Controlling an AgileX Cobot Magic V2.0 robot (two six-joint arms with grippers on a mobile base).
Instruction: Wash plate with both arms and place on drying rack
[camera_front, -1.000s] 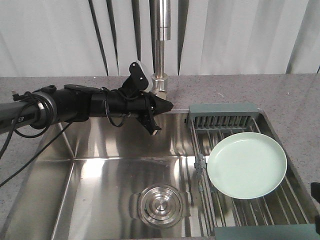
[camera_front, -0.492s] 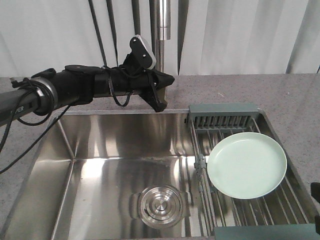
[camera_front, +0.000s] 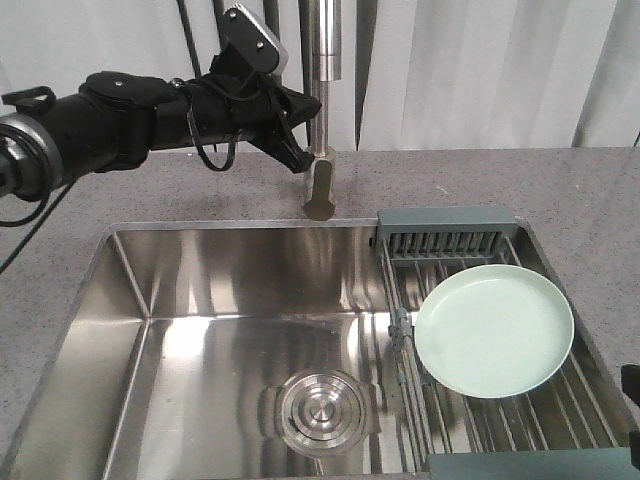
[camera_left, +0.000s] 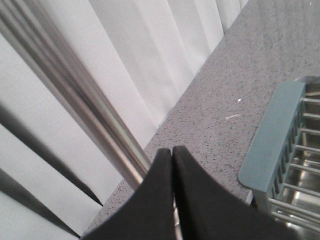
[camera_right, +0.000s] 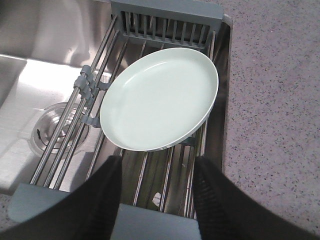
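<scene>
Surface (camera_front: 480, 185), sink (camera_front: 230, 330). Drying rack (camera_front: 452, 245) below the right claw (camera_right: 155, 162), fingers spread wide; plate (camera_front: 494, 329) lies on its rods. Left claw (camera_left: 173, 152) pinched closed, empty, faucet pipe (camera_left: 75, 95) just beside.

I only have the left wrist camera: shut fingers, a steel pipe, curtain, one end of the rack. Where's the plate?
Observer: The plate lies face up on the rack, over the right side of the sink.
Operator: Is the right hand holding it?
Observer: No. The right hand is open on the near side of the plate, with its fingers clear of the rim.
Operator: How far is my left hand from the plate?
Observer: The left hand is up over the back counter, just left of the faucet. The plate is well off to its right and lower.
</scene>
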